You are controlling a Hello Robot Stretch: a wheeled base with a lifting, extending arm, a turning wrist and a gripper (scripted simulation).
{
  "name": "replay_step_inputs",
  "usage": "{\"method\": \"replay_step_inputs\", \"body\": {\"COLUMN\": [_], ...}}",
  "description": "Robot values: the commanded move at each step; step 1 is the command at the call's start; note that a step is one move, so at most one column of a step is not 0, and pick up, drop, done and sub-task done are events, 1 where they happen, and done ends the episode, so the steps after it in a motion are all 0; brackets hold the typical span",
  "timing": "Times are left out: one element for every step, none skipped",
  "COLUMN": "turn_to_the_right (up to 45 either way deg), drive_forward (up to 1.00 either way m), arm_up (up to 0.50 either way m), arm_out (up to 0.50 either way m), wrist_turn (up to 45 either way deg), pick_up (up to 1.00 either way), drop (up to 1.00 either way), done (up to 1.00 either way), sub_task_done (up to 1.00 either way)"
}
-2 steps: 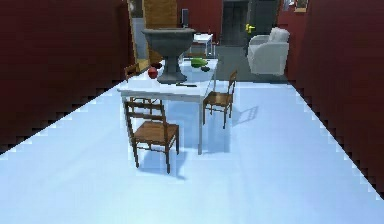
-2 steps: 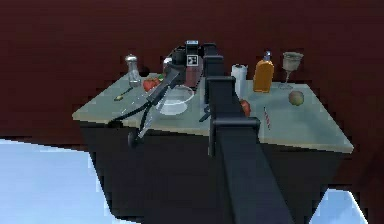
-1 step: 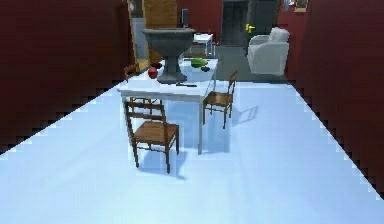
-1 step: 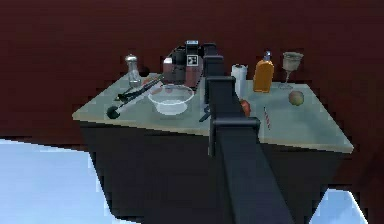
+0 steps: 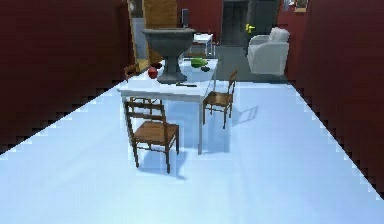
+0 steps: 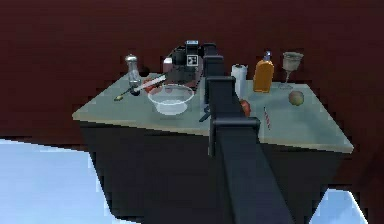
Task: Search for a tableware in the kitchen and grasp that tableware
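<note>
The clear glass bowl [image 6: 170, 98] is sitting upright with its mouth facing up. Being round, it is showing no long axis. It is resting mid-way along the smooth grey-green tabletop [image 6: 110, 108], just left of my dark square arm [image 6: 235, 150]. My pincer [image 6: 172, 68] is showing above the bowl, and I cannot tell its grip or whether it is holding anything. A metal shaker [image 6: 130, 68] is standing left, and an amber bottle [image 6: 263, 76] right.

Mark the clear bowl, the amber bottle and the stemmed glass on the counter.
clear bowl [image 6: 171, 103], arm side view, on its front wall.
amber bottle [image 6: 263, 77], arm side view, on its body.
stemmed glass [image 6: 291, 62], arm side view, on its cup.
</note>
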Motion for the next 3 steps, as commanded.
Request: {"method": "replay_step_inputs", "body": {"turn_to_the_right": [0.0, 0.0, 0.0], "drive_forward": [0.00, 0.00, 0.00], "arm_up": [0.00, -0.08, 0.00], "arm_out": [0.00, 0.00, 0.00], "wrist_turn": [30.0, 0.0, 0.0], "pick_up": [0.00, 0.00, 1.00], "drop": [0.00, 0.00, 0.00], "done": [0.00, 0.00, 0.00], "sub_task_done": [0.00, 0.00, 0.00]}}
